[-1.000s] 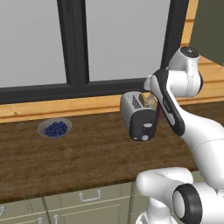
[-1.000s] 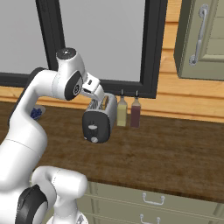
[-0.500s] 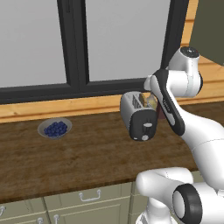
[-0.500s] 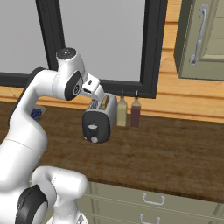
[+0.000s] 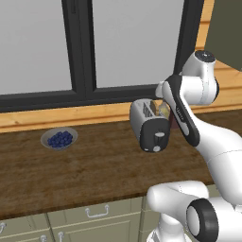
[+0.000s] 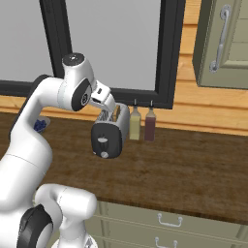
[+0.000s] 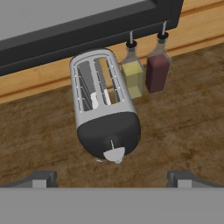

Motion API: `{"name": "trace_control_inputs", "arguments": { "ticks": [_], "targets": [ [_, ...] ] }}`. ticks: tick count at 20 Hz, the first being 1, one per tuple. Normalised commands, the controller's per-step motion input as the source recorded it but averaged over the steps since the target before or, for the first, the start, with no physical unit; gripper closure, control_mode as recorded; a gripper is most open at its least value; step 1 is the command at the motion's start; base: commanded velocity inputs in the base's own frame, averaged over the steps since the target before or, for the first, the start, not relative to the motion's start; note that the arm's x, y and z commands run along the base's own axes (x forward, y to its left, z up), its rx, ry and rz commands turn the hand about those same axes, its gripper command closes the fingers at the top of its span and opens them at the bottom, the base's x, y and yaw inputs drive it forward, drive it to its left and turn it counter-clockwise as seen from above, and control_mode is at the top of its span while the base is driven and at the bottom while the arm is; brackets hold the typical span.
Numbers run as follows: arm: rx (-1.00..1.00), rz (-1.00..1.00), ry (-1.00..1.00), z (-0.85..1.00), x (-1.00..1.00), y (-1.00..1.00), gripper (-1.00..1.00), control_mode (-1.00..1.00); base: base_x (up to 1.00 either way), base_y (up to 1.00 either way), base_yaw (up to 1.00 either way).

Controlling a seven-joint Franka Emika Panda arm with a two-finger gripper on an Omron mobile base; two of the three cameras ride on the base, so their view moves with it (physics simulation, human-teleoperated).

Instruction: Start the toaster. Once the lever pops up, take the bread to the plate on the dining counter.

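The brushed-steel toaster [image 7: 103, 103] stands on the wooden worktop [image 7: 183, 122] below the window, also seen as toaster [image 5: 149, 124] and toaster [image 6: 109, 138]. Its dark end panel faces me, with the round dial [image 6: 102, 140] and the pale lever [image 7: 114, 154] low on it. A golden slice of bread [image 7: 106, 74] sits in the slot nearer the bottles. My gripper [image 7: 113, 179] hovers above the toaster's panel end, open, fingertips [image 7: 41, 178] far apart and touching nothing. The plate and the dining counter are out of view.
Two bottles, one yellowish [image 7: 133, 74] and one dark red [image 7: 157, 70], stand just right of the toaster against the window sill. A grey bowl of blueberries [image 5: 59, 139] lies on the worktop to the left. A wall cabinet [image 6: 223, 43] hangs at the upper right.
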Motion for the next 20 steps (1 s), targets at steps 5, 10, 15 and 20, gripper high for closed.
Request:
{"name": "trace_control_inputs", "arguments": {
  "ticks": [5, 10, 15, 20],
  "targets": [
    [0.00, 0.00, 0.00, 0.00, 0.00, 0.00, -1.00, -1.00, 0.00, 0.00, 0.00],
    [0.00, 0.00, 0.00, 0.00, 0.00, 0.00, -1.00, -1.00, 0.00, 0.00, 0.00],
    [0.00, 0.00, 0.00, 0.00, 0.00, 0.00, -1.00, -1.00, 0.00, 0.00, 0.00],
    [0.00, 0.00, 0.00, 0.00, 0.00, 0.00, -1.00, -1.00, 0.00, 0.00, 0.00]
  ]
}}
